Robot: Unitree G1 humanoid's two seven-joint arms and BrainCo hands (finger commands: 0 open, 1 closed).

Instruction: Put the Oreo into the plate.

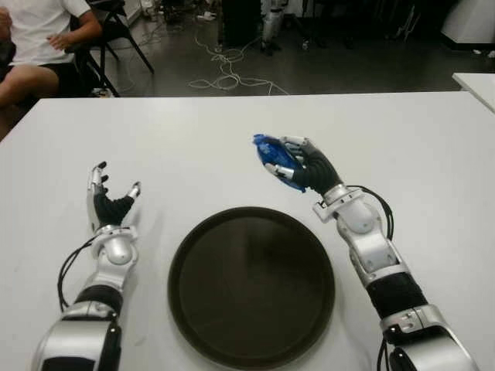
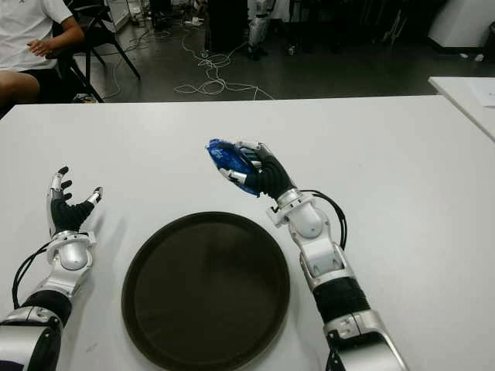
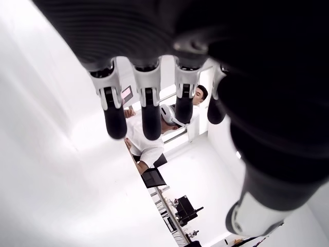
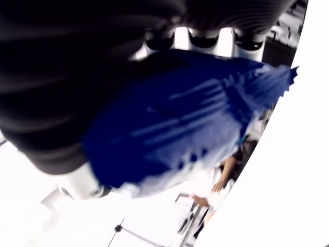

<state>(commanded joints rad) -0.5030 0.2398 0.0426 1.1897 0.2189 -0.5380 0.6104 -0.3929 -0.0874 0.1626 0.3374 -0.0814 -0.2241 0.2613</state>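
Right hand (image 1: pixel 298 164) clamped around the blue Oreo packet (image 1: pixel 272 154), held beyond the far rim of the dark round plate (image 1: pixel 251 286), probably just clear of the white table (image 1: pixel 418 147). Left hand (image 1: pixel 108 205) left of the plate, fingers spread, holding nothing.
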